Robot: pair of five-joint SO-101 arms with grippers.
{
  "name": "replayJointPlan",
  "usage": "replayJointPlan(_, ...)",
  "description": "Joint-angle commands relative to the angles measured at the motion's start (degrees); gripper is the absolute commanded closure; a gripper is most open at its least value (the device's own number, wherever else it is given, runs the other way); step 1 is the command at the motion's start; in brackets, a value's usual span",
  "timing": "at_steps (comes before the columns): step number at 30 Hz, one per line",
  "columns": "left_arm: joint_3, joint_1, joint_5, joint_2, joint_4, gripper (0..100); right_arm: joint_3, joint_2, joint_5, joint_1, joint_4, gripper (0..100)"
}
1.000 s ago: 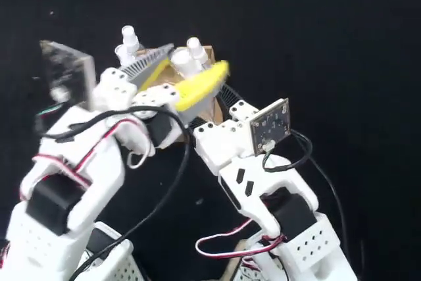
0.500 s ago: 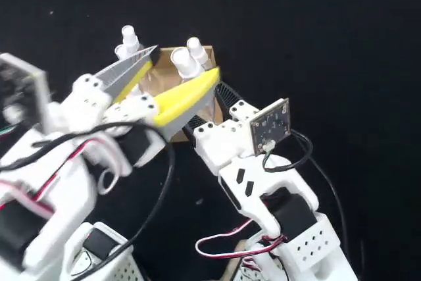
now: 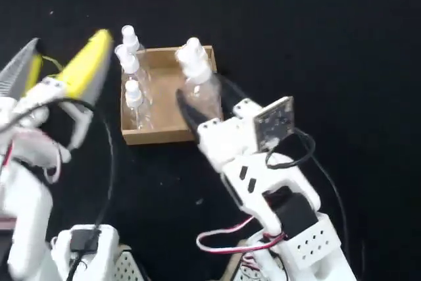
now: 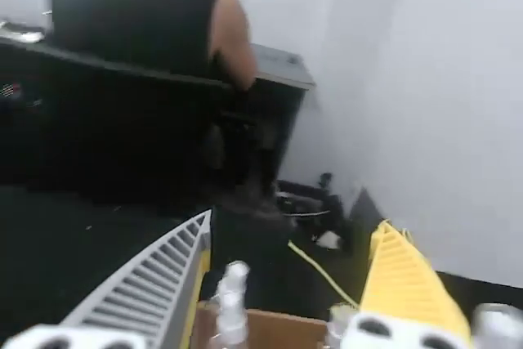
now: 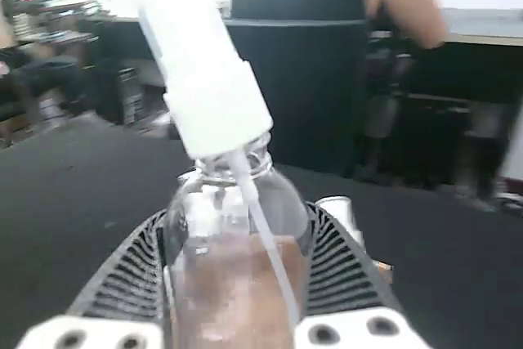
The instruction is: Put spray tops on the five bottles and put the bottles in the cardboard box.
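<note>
High view: the right tool point(image 3: 205, 102) clenches a clear bottle point(image 3: 200, 90) upright over one side of the cardboard box point(image 3: 154, 137), its spray top point(image 5: 211, 96) sitting crooked, so a release could shed the top or topple the bottle onto the other bottles point(image 3: 133, 90), while the left tool point(image 3: 58, 65) hangs spread, empty, beside the box.

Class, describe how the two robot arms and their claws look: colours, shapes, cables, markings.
The left arm and right arm are blocky white plastic. The left claw has one yellow finger and one grey ribbed finger; the right claw has two black ribbed fingers. A circuit board sits on the right wrist. Along them loop black cables and red-and-white wires.
</note>
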Motion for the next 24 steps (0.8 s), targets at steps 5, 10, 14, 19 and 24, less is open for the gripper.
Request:
replayJointPlan(5,27.7,-18.6,-0.4,0.0,-7.6,80,3.2,-0.5,-4.7,10.5,-11.1,98.8)
replayJointPlan(10,45.7,-18.8,-0.4,0.0,-20.3,80,8.3,6.7,-7.3,9.7,-23.7,98.8)
replayJointPlan(14,54.5,-18.4,0.1,0.0,-29.6,80,9.6,16.5,-7.3,10.0,-32.5,98.8)
replayJointPlan(19,58.7,-18.3,0.1,0.0,-32.4,80,9.7,23.8,-7.3,9.8,-34.6,98.7)
replayJointPlan(24,61.1,-18.3,-0.1,0.1,-32.5,80,9.7,25.5,-7.3,9.8,-34.5,98.6)
